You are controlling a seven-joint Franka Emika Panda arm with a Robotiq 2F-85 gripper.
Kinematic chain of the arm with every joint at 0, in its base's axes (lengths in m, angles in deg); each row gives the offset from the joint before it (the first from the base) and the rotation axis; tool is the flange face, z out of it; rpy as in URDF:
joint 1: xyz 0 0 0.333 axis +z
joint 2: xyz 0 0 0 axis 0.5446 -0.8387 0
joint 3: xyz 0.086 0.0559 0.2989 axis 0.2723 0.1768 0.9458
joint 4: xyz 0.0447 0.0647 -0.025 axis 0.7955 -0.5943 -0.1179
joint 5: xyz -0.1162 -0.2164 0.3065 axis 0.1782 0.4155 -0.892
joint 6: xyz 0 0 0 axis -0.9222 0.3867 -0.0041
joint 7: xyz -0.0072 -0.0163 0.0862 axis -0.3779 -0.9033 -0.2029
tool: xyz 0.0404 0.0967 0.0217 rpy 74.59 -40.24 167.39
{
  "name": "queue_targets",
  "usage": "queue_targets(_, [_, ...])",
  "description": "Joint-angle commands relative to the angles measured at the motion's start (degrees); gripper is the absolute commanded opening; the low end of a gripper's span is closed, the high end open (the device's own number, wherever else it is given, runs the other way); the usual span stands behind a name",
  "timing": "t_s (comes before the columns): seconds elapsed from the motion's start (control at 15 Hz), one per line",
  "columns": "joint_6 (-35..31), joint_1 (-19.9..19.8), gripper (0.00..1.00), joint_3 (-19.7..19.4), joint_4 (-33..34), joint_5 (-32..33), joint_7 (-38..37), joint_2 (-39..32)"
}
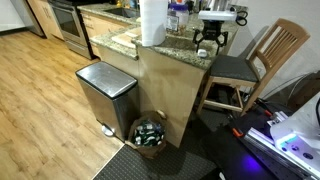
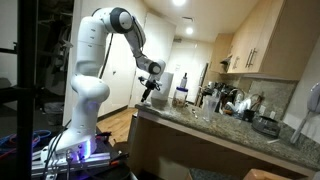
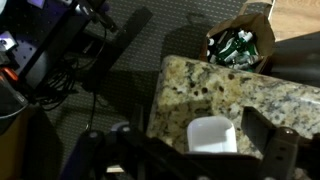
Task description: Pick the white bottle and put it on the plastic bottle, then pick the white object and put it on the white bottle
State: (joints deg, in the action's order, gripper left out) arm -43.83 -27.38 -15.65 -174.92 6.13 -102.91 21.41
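My gripper (image 3: pixel 205 150) hangs over the end of the granite counter (image 3: pixel 200 85) and also shows in both exterior views (image 1: pixel 212 42) (image 2: pixel 149 95). In the wrist view a small white rounded piece (image 3: pixel 212 133) stands on the counter between the two jaws, nearer the right jaw. I cannot tell whether it is the white bottle or the tiny white object. Its lower part is hidden by the gripper body. The jaws look spread, with gaps on both sides. A clear plastic bottle (image 1: pixel 178 15) stands further back on the counter and shows in an exterior view (image 2: pixel 182 95).
A big white paper towel roll (image 1: pixel 152 22) stands on the counter near the gripper. Below the counter end are a steel bin (image 1: pixel 106 95) and a bag of bottles (image 1: pixel 150 132) (image 3: pixel 240 45). A wooden chair (image 1: pixel 255 65) stands beside the counter.
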Motion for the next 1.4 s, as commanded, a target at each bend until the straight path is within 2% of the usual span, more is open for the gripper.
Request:
queue_targets(0.0, [2.3,-0.2,1.0,0.0,0.8,-1.5,1.1,-0.4])
queue_targets(0.2, [0.9,-0.2,1.0,0.2,0.1,-0.3,0.0,0.0])
queue_targets(0.33, [-4.0,0.1,1.0,0.7,-0.1,6.2,1.2,0.6])
queue_targets(0.47, [-6.9,0.0,1.0,0.7,-0.7,8.4,-0.3,0.9])
queue_targets(0.6, [-5.2,0.0,1.0,0.5,-0.6,6.2,-1.6,0.6])
queue_targets(1.07, [-5.0,0.0,1.0,0.5,0.0,6.8,-1.5,0.2])
queue_targets(1.13, [-1.6,0.0,1.0,0.5,0.2,4.6,-3.8,0.2])
queue_targets(1.33, [0.6,0.0,1.0,0.4,0.4,3.3,-4.7,0.0])
